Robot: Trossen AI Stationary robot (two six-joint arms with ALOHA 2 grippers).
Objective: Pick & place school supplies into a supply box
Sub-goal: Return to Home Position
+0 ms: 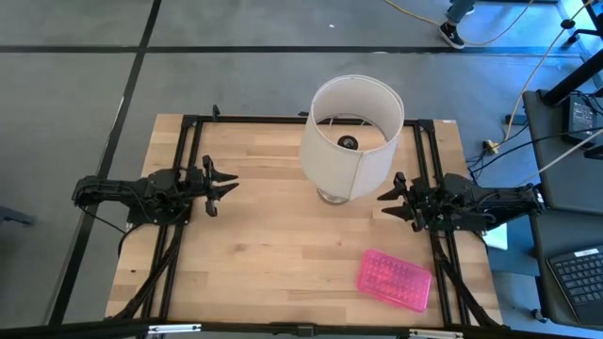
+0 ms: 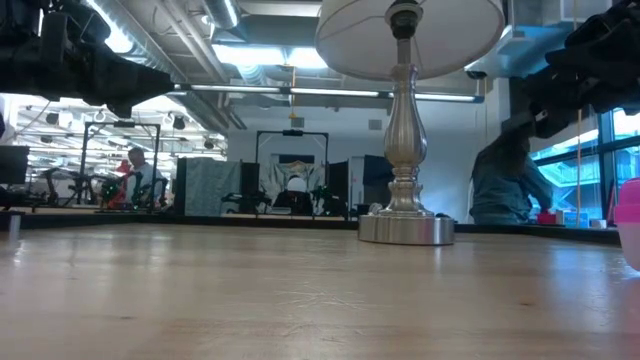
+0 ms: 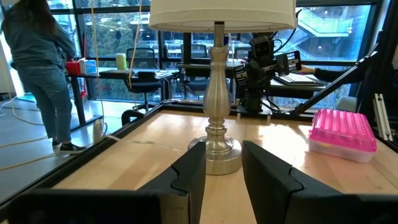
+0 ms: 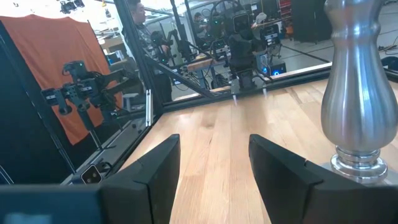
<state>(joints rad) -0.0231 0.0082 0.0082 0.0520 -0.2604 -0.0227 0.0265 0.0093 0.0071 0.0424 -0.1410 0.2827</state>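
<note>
Supply box (image 1: 394, 280) closed, left claw (image 1: 224, 186) spread, right claw (image 1: 388, 201) spread

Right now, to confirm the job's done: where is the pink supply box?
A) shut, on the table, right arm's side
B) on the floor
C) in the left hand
A: the supply box lies closed on the table, apart from the open, empty right hand.

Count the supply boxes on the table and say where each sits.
1. The pink-lidded supply box lies shut on the table on the right arm's side, near the open right claw and apart from the lamp. No second one shows.
</note>
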